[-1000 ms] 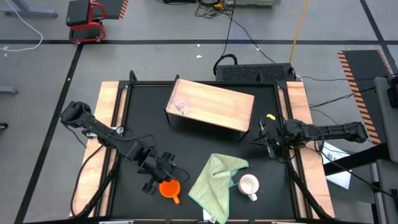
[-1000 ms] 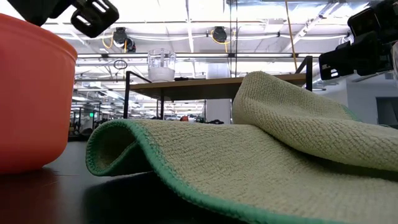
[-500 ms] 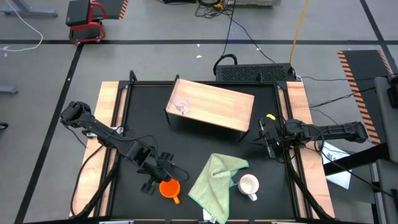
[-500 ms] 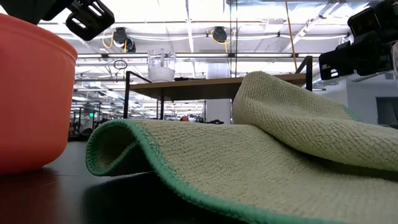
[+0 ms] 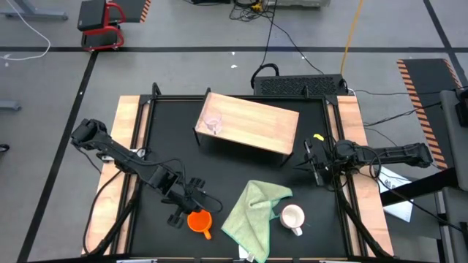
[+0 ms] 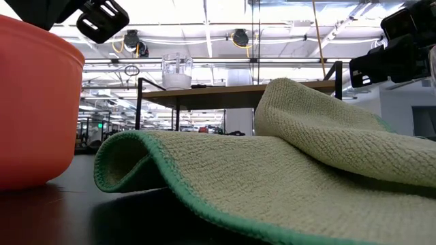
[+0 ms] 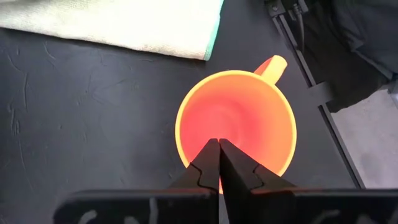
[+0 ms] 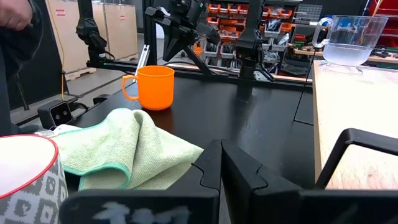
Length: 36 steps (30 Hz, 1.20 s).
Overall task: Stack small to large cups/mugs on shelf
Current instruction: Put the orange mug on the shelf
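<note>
The orange mug (image 5: 199, 221) stands upright on the black table near its front left, handle toward the near edge. My left gripper (image 7: 219, 142) hangs shut just above the mug's open mouth (image 7: 236, 124), touching nothing. The clear glass cup (image 5: 213, 123) stands on the left end of the light-wood shelf (image 5: 252, 124). The white mug (image 5: 292, 217) with a grey pattern stands upright near the front right. My right gripper (image 8: 221, 144) waits shut at the table's right edge (image 5: 306, 162), pointing level toward the left.
A light green cloth (image 5: 254, 210) lies rumpled between the orange mug and the white mug, and fills the low view (image 6: 272, 170). Bare black table lies between the cloth and the shelf. Wooden strips run along both table sides.
</note>
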{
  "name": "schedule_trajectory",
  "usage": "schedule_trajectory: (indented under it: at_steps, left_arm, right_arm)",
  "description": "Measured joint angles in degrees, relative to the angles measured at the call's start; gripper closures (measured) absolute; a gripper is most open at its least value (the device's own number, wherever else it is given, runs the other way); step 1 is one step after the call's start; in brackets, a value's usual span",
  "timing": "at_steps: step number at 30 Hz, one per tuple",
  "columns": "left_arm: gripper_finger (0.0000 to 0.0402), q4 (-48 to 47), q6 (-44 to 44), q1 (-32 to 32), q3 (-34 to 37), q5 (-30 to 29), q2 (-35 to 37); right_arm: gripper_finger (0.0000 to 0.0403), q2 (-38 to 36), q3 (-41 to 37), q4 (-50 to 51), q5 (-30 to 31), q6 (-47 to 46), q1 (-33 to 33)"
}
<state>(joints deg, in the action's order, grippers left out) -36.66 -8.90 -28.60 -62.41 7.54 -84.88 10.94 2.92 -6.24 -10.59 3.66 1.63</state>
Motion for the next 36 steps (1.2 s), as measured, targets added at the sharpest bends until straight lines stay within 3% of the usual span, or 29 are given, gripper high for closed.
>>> schedule_trajectory:
  at_steps: [7, 20, 36]
  left_arm:
    - [0.0395, -0.07, -0.25, 0.0, 0.0, -0.03, 0.0]
    - [0.0344, -0.38, -0.3, 0.0, 0.04, -0.1, 0.0]
    - [0.0314, -0.38, -0.67, 0.02, 0.04, -0.23, 0.0]
  right_arm:
    - [0.0403, 0.0, -0.01, 0.0, 0.0, 0.0, -0.01]
    - [0.0403, 0.0, -0.01, 0.0, 0.0, 0.0, -0.01]
    - [0.0403, 0.0, -0.01, 0.0, 0.0, 0.0, -0.01]
